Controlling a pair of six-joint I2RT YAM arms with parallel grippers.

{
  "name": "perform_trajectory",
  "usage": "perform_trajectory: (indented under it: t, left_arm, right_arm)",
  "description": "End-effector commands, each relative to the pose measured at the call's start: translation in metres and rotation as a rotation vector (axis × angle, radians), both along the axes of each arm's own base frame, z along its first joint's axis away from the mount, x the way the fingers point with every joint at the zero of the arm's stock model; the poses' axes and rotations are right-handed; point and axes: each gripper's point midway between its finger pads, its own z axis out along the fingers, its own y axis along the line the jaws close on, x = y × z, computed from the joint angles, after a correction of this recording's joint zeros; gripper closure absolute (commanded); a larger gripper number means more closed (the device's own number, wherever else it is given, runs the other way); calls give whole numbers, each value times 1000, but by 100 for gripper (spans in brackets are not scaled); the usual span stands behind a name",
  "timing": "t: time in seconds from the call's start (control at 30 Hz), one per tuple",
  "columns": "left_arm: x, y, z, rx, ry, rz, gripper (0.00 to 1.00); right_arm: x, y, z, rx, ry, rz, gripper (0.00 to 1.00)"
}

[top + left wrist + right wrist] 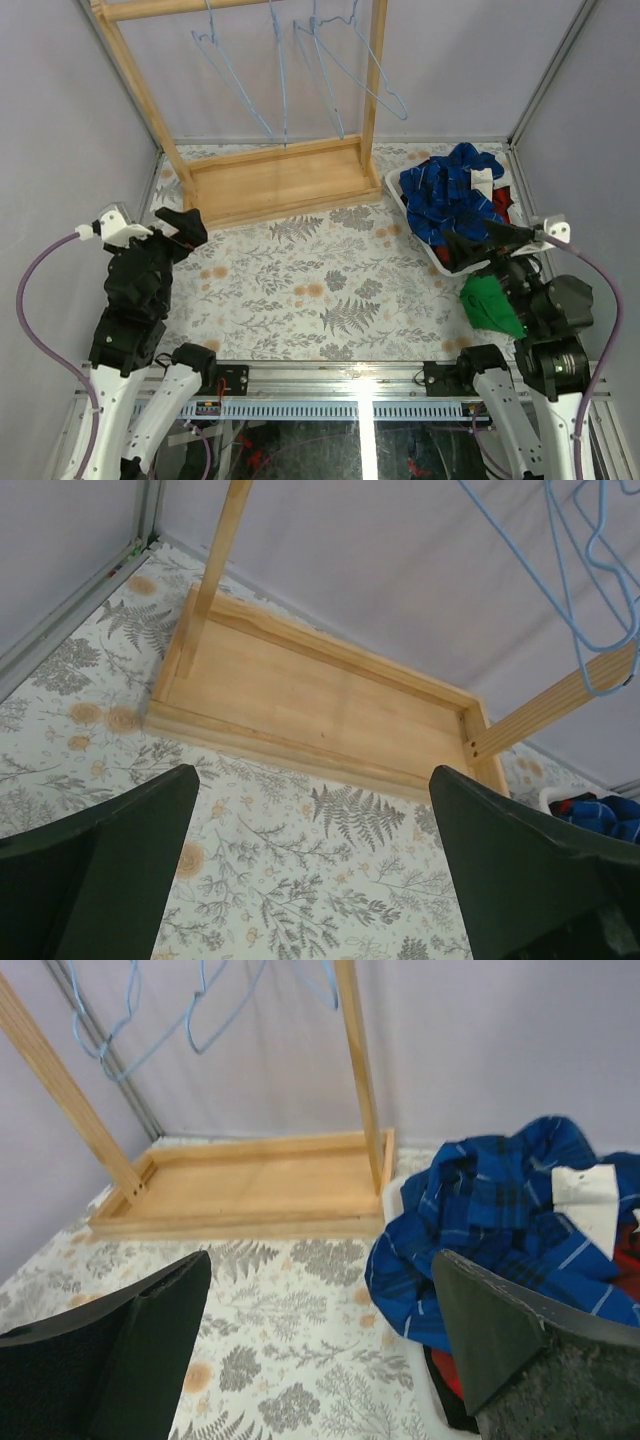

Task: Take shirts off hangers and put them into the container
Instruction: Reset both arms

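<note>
The blue plaid shirt (450,190) (500,1220) lies heaped on top of the white container (436,264) (420,1375) at the right. Red (503,203) (625,1260) and black cloth show under it. Several light-blue hangers (280,70) (590,590) (150,1045) hang bare from the rack's top bar. My right gripper (487,240) (322,1257) is open and holds nothing, just at the container's near edge. My left gripper (178,225) (312,772) is open with nothing in it, over the patterned table cloth in front of the rack's left corner.
The wooden rack base (275,180) (320,700) (250,1185) sits at the back, with its uprights at either end. A green cloth (492,305) lies by the right arm, near the container. Grey walls close in the table on three sides.
</note>
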Motion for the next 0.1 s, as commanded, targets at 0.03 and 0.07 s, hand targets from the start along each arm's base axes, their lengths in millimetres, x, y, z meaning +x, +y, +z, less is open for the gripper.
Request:
perform_trajectory:
  t: [0.03,0.07]
  left_arm:
    - [-11,13,4,66,1,42,0]
    - [-11,14,5,72,-2,45,0]
  right_arm:
    - [-4,-20,16,-4,-42,-111,1]
    - [-2,-22,13,-5,-30,-124,1]
